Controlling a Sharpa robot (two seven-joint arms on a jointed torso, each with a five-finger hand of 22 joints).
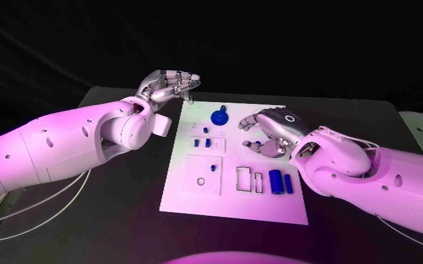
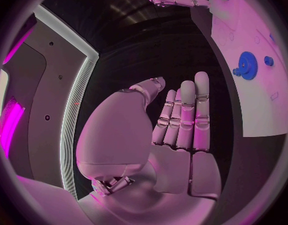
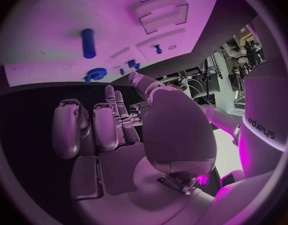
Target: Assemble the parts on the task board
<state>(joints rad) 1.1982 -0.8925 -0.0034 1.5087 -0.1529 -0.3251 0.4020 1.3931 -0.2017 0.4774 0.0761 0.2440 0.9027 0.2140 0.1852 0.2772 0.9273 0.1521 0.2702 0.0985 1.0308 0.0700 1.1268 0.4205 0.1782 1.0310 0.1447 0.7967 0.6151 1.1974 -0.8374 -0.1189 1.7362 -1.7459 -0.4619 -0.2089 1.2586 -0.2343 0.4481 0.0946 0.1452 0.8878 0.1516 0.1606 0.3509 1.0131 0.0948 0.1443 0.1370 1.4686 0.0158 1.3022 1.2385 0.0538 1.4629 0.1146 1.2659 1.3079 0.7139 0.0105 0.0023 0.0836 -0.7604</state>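
The right hand (image 1: 271, 131) hovers half-curled and empty over the task board (image 1: 198, 198); lowering, it may knock the 2 blue cylinders (image 1: 280, 181). The left hand (image 1: 167, 85), empty with fingers loosely together, hangs off the board's far-left corner.

Task board (image 1: 198, 200) mid-table, gear (image 1: 219, 117) at its far edge, two cylinders (image 1: 280, 181) near its right side.
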